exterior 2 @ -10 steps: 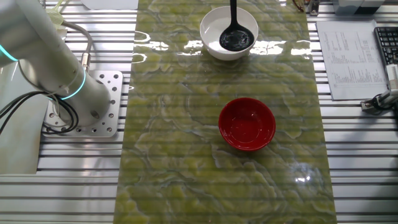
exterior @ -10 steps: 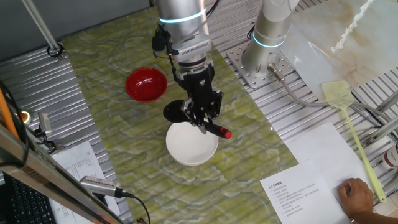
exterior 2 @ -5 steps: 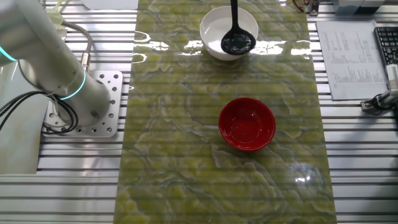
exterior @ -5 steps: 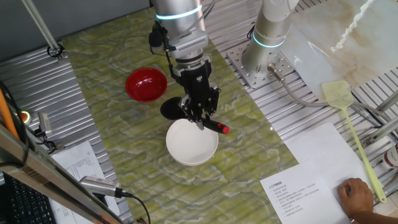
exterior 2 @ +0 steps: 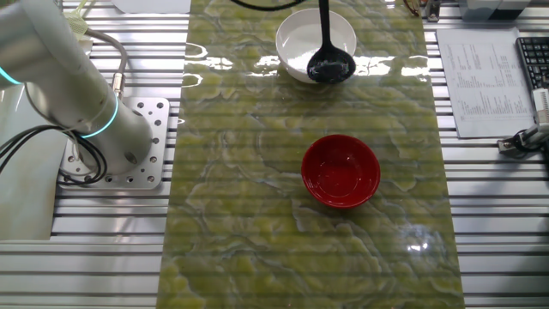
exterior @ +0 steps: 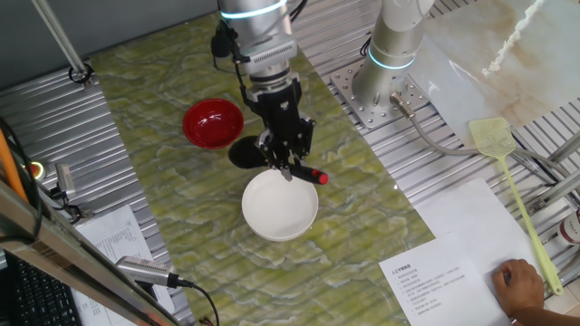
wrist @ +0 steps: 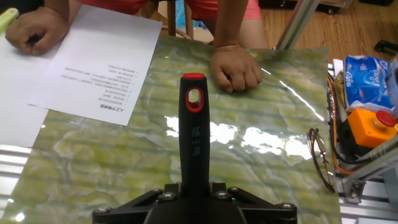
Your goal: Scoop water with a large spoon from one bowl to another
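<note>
Since a second ago the black ladle with its round deep head and long thin red-tipped handle (exterior: 272, 161) has travelled off the middle of the white round bowl (exterior: 279, 207) toward the glossy red bowl (exterior: 213, 123). From one fixed camera its head now hangs over the green marbled mat (exterior: 172, 72) in the gap between the two bowls, while the red tip pokes out over the white bowl's far rim. From the other fixed camera the head sits at that bowl's near right edge, overlapping the rim. The two-finger gripper (exterior: 284, 163) is clamped on the handle partway along; the hand camera shows the black handle rising straight out from between the closed jaws, red cap at the top.

Water (exterior 2: 326, 65) seems to glint inside the ladle head, though the picture is too small to be sure. The red bowl stands apart, nearer the mat's centre.

A person's fist (wrist: 235, 68) rests on the mat beyond the handle, beside a printed sheet of paper (wrist: 96, 59). A yellow-green fly swatter (exterior: 512, 186) lies off to the side.
</note>
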Robot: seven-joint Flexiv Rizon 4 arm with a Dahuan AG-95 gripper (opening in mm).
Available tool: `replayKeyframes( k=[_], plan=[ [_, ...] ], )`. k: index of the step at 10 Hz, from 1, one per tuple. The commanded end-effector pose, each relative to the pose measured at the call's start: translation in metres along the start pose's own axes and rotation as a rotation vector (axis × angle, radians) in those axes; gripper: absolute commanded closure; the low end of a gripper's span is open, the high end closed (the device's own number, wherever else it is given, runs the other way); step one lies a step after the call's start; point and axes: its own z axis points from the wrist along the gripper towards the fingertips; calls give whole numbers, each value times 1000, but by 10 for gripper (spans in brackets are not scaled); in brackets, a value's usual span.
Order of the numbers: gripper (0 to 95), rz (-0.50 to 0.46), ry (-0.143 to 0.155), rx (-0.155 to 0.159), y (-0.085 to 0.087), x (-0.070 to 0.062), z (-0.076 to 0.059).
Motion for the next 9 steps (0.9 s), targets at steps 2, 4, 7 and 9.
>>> replayKeyframes(
  k=[2,4,7,9],
  plan=[
    [950,-10,-7,-3,1,6,-3],
    [950,-13,-6,-3,2,8,-4],
    [950,-8,-4,-8,2,9,-4],
    [950,6,-5,-6,2,9,-4]
  ],
)
